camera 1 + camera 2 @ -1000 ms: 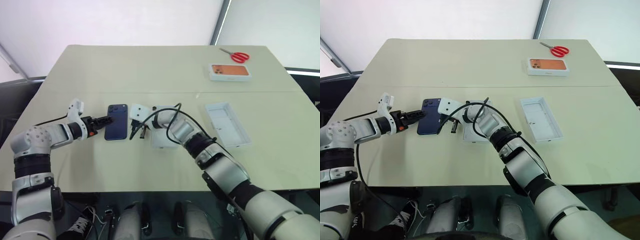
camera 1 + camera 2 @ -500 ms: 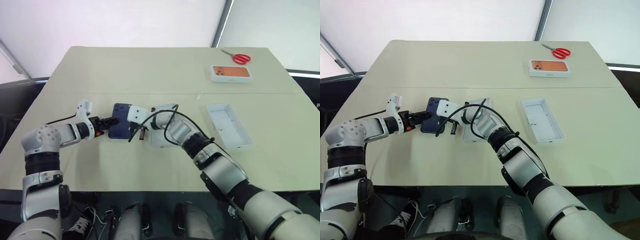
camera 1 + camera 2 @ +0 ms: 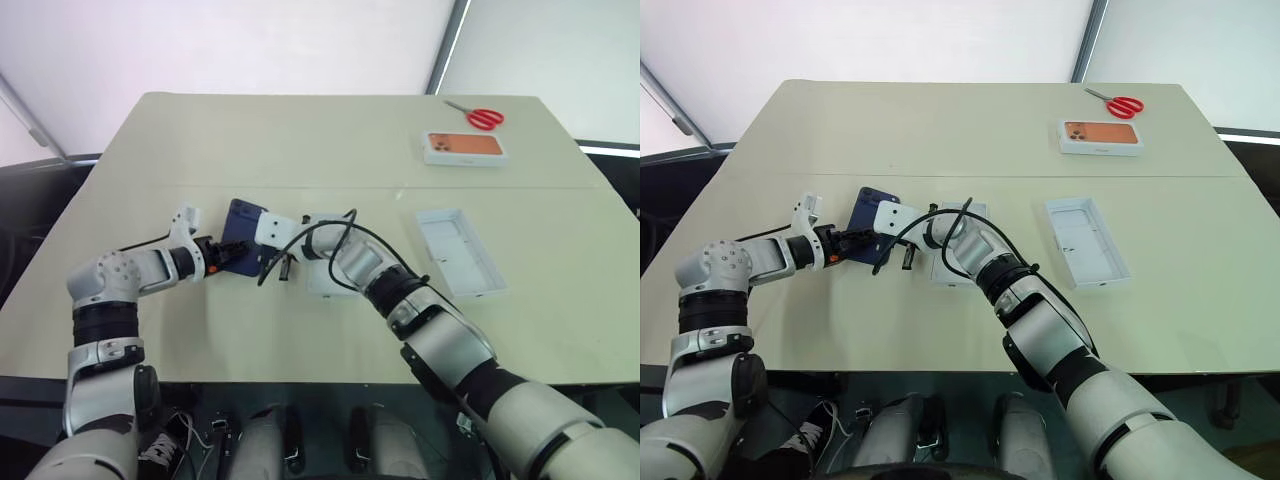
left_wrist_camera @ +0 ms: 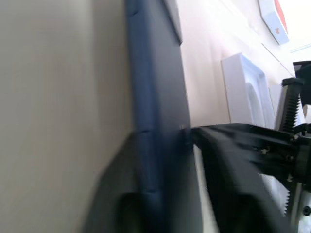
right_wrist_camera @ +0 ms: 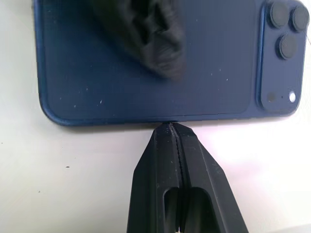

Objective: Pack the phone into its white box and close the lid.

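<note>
The dark navy phone (image 3: 240, 218) lies back up on the table, its camera cluster (image 5: 284, 29) at one corner. My left gripper (image 3: 862, 241) is closing on the phone's near left edge, one finger under it and one on top. My right gripper (image 5: 170, 127) is shut, its tips touching the phone's opposite long edge. The white box (image 3: 322, 280) sits just right of the phone, partly hidden under my right arm. The lid (image 3: 458, 250) lies further right with its plain white inside up.
A white box with an orange phone picture (image 3: 463, 147) and red scissors (image 3: 483, 116) lie at the far right of the beige table (image 3: 300, 140). A black cable (image 3: 330, 222) loops over my right wrist above the white box.
My left gripper has moved right onto the phone's edge and is closing on it. The right gripper has stayed against the phone's other edge.
</note>
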Action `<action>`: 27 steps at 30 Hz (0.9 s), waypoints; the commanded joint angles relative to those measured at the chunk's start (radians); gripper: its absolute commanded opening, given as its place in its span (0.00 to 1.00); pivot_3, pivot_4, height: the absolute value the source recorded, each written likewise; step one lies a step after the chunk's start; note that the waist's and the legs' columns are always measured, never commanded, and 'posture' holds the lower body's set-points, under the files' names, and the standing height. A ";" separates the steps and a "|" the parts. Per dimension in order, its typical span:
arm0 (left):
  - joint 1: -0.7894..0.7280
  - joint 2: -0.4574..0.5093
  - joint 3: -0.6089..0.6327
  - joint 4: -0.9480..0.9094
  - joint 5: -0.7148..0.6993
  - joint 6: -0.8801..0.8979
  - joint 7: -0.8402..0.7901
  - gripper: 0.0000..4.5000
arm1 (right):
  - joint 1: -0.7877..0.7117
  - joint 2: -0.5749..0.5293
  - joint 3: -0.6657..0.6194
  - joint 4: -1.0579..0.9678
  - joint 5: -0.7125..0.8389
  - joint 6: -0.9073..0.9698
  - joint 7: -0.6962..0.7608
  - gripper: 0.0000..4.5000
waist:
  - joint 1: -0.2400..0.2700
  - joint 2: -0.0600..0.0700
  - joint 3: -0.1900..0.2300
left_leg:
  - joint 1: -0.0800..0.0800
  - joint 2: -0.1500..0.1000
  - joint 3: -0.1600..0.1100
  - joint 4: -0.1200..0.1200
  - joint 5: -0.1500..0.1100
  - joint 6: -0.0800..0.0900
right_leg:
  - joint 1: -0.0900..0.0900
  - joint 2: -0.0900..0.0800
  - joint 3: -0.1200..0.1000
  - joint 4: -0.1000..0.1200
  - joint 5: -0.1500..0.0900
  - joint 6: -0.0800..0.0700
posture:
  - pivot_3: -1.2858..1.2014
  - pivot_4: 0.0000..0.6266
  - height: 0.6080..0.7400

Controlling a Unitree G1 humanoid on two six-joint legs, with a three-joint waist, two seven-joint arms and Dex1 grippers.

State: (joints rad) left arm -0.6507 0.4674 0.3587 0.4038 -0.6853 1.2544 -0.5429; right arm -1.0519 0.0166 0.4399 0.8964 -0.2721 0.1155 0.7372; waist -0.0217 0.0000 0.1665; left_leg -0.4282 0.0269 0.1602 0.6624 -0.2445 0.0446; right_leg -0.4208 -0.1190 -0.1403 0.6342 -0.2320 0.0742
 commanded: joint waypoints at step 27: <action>0.074 -0.094 0.286 -0.113 -0.175 0.074 0.103 0.01 | 0.007 -0.024 -0.346 -0.300 0.402 0.252 0.155 0.20 | -0.022 -0.001 0.002 | -0.003 0.001 0.000 -0.001 0.000 0.000 | -0.003 0.000 0.001 -0.001 0.000 0.000 | 0.52 0.24 0.98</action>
State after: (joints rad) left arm -0.5643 0.3726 0.6146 0.3344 -0.8199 1.3454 -0.4399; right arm -1.0500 -0.0001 0.1400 0.6922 0.0456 0.3071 0.8466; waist -0.0439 -0.0014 0.1684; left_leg -0.4311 0.0282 0.1599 0.6609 -0.2443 0.0448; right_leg -0.4239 -0.1193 -0.1397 0.6330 -0.2319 0.0742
